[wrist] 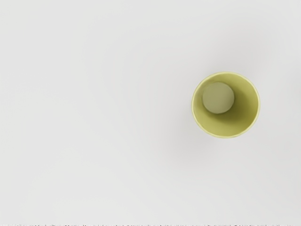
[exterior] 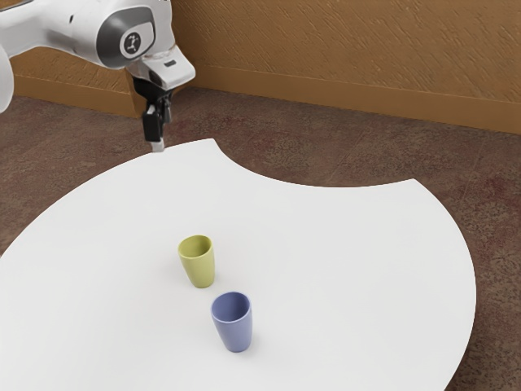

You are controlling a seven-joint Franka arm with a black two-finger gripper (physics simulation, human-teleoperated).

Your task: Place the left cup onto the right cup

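Altogether two cups stand upright: one green cup [exterior: 197, 261], one blue cup [exterior: 232, 321]; state of jaws unclear.

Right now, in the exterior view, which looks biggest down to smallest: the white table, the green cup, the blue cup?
1. white table, by far.
2. blue cup; it stands nearer the camera and looks somewhat bigger than the green one.
3. green cup.

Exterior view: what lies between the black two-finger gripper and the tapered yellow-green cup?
Only bare white table lies between the black two-finger gripper and the tapered yellow-green cup, as the exterior view shows; the tapered blue cup stands past it.
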